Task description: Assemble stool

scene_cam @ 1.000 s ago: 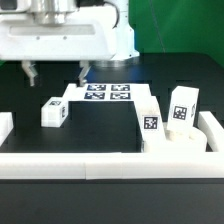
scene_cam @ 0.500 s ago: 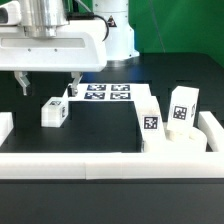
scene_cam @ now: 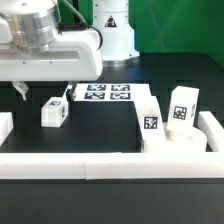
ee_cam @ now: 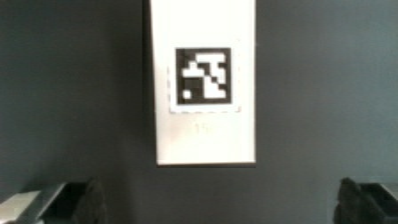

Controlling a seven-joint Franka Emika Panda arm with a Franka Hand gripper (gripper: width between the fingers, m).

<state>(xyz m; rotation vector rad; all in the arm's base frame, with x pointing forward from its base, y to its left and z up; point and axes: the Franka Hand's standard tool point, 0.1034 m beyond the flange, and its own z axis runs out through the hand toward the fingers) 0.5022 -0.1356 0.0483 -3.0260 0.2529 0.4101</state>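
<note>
My gripper (scene_cam: pixel 44 92) hangs open at the exterior view's left, its two dark fingers (scene_cam: pixel 20 90) spread wide just above a loose white stool leg (scene_cam: pixel 53 112) lying on the black table. In the wrist view that leg (ee_cam: pixel 205 85) shows its square tag, and the gripper (ee_cam: pixel 214 205) holds nothing between its fingertips (ee_cam: pixel 63 205). At the exterior view's right sits the white seat (scene_cam: pixel 185 141), with a tagged leg (scene_cam: pixel 182 106) standing upright on it. Another tagged leg (scene_cam: pixel 148 118) rests against the seat's left side.
The marker board (scene_cam: pixel 105 93) lies flat behind the loose leg. Long white bars edge the table along the front (scene_cam: pixel 100 164), the right (scene_cam: pixel 213 130) and the left (scene_cam: pixel 5 126). The arm's white body fills the upper left of the exterior view.
The gripper has moved toward the exterior view's left and lower, coming over the loose leg. Its jaws stayed open, and no part has moved.
</note>
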